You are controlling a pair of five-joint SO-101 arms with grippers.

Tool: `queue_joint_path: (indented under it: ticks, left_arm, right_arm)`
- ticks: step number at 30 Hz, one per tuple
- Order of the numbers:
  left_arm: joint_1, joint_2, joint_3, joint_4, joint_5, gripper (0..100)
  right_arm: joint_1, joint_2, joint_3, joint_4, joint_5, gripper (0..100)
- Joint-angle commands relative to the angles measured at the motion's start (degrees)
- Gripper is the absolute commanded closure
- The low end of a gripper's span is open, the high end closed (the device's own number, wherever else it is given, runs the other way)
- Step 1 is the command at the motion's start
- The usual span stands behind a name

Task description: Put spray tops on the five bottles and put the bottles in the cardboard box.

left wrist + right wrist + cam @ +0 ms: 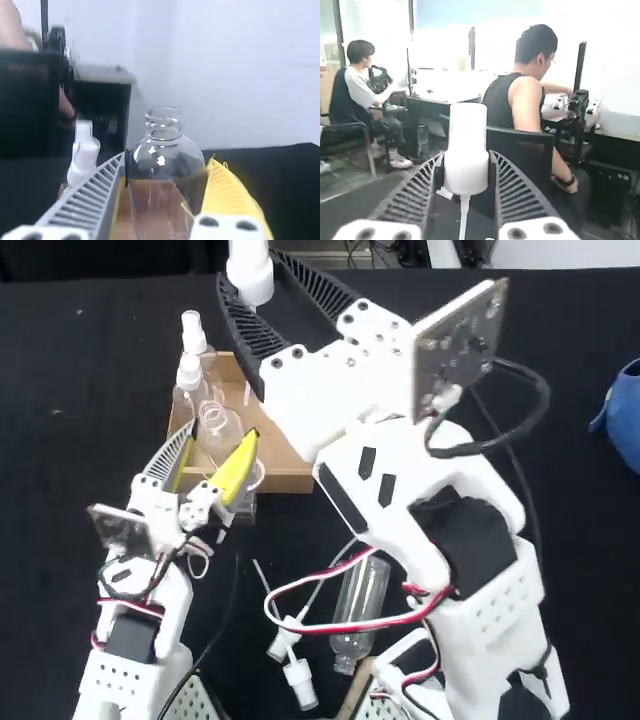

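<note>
Clear bottle (162, 167) partly behind left claw (166, 161)

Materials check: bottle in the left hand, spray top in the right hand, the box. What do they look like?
The bottle: clear glossy plastic by the look, with a see-through wall and bright highlights; glass can't be excluded.
The spray top: opaque white plastic, smooth, low sheen.
The box: plain brown cardboard, matte, as the task names it.

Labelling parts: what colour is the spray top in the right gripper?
White; the spray top shows best in the right wrist view.
</note>
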Motion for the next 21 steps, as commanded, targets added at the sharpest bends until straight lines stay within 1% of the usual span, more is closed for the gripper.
queue_joint_path:
  ticks: [1,3,5,8,12,21]
  left_arm:
    - [1.4,-0.9,1.7,-4.0,-10.0,97]
    - [1.7,-0.9,1.7,-4.0,-14.9,97]
    - [2.9,-0.9,1.7,-4.0,-17.1,97]
    - [4.4,-0.9,1.7,-3.8,-17.2,97]
    - [3.8,-0.9,1.7,-4.0,-17.2,97]
    - [3.8,-0.9,1.7,-3.8,-17.2,97]
  right_arm:
    - [-1.1,0.1,2.2,-3.9,2.2,98.7]
    - [-1.1,0.1,3.6,-5.2,2.2,98.7]
    - [-1.1,0.1,5.4,-7.1,2.2,98.7]
    - [-3.1,0.1,7.1,-9.3,2.3,98.7]
    - [-5.1,0.1,9.6,-9.6,2.4,98.7]
    - [-3.0,-2.2,16.0,-10.7,2.4,98.8]
